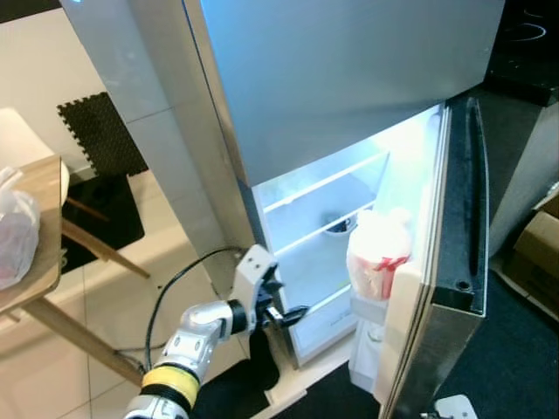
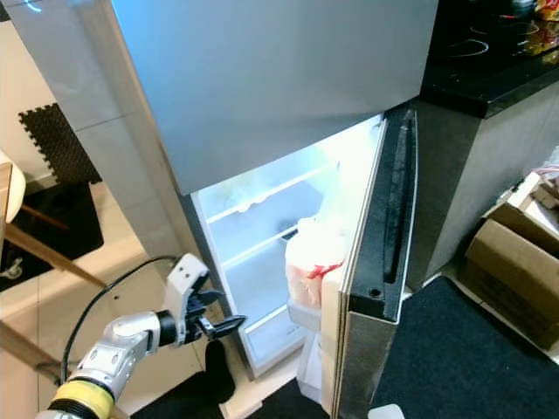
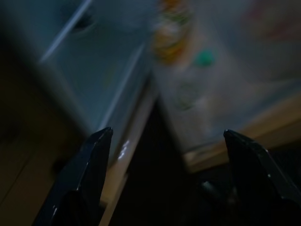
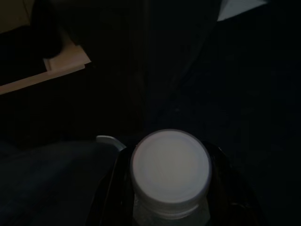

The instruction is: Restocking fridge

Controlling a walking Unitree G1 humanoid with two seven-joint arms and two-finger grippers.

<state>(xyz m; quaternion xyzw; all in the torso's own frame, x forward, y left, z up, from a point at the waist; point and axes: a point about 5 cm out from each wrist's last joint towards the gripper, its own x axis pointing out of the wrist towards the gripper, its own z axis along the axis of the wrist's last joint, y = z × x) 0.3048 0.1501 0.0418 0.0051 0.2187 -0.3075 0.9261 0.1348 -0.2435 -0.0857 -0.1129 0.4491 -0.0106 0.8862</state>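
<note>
Left gripper [image 1: 293, 315] spread wide, empty, raised just in front of the open fridge [image 1: 332, 218] at its lower shelves. Right gripper [image 4: 170, 188] pinching a white-capped bottle [image 4: 170, 170], held low over dark floor. Red-and-white bag [image 1: 377, 253] sits in the door shelf.

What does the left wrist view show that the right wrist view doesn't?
Left wrist: the left gripper open, aimed at the lit fridge and blurred door items. Right wrist: the right gripper around a white-capped bottle. Both: dark floor and a pale strip.
</note>
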